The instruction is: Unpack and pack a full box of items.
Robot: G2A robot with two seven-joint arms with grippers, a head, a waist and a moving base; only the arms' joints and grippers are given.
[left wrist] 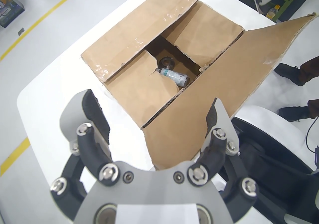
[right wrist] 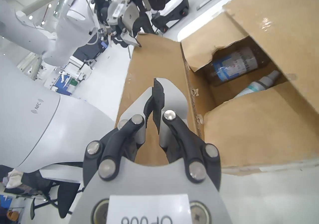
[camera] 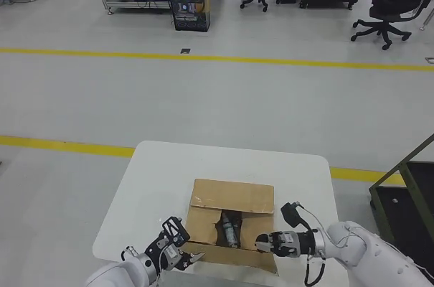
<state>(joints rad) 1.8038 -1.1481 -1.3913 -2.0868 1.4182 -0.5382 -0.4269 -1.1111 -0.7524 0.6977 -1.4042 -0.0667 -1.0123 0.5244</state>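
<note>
A brown cardboard box (camera: 231,197) stands on the white table (camera: 159,186) with its flaps partly open. Its long near flap (left wrist: 224,72) is raised. My right gripper (right wrist: 157,90) is shut on nothing, over one end of that flap, at the box's near right corner (camera: 262,244). My left gripper (left wrist: 151,99) is open at the near left corner (camera: 184,255), with the flap's other end between its fingers (left wrist: 86,110). Through the gap I see a white bottle with a teal label (left wrist: 174,75), a dark round item (left wrist: 165,62) and a dark jar with a blue-and-white label (right wrist: 234,64).
The box sits close to the table's front edge, with bare table to its left and behind it. A green metal rack (camera: 410,186) stands off the table's right side. A person's shoes (left wrist: 289,72) are on the floor near the table.
</note>
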